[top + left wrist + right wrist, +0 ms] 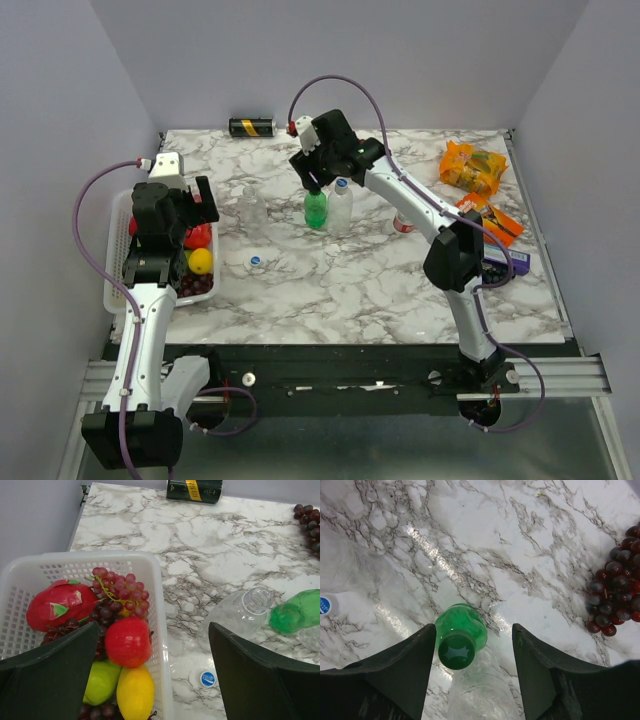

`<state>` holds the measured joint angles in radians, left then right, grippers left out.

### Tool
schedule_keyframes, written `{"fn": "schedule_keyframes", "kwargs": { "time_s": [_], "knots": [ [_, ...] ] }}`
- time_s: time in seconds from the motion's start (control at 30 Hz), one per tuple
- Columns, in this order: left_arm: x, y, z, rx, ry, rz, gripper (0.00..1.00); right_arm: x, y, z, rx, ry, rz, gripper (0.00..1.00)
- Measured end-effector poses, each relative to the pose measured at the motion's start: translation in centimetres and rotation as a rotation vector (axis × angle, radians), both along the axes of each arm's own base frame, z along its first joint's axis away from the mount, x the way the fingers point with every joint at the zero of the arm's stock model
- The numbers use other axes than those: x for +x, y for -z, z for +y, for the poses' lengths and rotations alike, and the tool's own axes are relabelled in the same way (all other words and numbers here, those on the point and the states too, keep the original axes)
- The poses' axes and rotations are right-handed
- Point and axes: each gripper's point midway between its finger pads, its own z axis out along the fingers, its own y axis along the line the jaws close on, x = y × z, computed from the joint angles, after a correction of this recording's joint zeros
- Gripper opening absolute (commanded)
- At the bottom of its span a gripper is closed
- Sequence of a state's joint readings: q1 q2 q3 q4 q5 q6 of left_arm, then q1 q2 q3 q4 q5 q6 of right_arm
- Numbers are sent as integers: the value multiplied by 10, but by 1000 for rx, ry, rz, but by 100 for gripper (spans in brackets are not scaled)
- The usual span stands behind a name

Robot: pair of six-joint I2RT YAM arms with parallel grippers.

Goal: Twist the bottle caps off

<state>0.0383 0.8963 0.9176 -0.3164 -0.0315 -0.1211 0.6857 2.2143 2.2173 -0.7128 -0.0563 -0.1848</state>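
A translucent green bottle (316,209) stands upright mid-table, its green cap (456,651) still on. My right gripper (473,630) hangs over it, open, jaws straddling the cap. The left finger (415,655) is almost against the cap; the right finger (535,655) stands well off. A clear bottle with a blue cap (340,203) stands right beside the green one. Another clear bottle (245,612) stands uncapped further left, its blue cap (208,679) lying loose on the marble. My left gripper (154,630) is wide open above the basket's right wall, holding nothing.
A white basket (150,565) of fruit sits at the left edge. A black-and-gold can (252,127) lies by the back wall. Dark grapes (615,600) lie right of the green bottle. Orange snack packs (472,166) sit at the far right.
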Motion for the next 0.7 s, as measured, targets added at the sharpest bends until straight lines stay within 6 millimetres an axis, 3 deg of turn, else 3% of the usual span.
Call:
{"fn": "schedule_keyframes", "kwargs": {
  "time_s": [0.5, 0.7],
  "knots": [
    [1, 2, -1, -3, 6, 7, 99, -8, 18, -1, -57, -79, 38, 54],
    [2, 4, -1, -3, 6, 12, 99, -11, 25, 0, -71, -96, 59, 42]
  ]
}}
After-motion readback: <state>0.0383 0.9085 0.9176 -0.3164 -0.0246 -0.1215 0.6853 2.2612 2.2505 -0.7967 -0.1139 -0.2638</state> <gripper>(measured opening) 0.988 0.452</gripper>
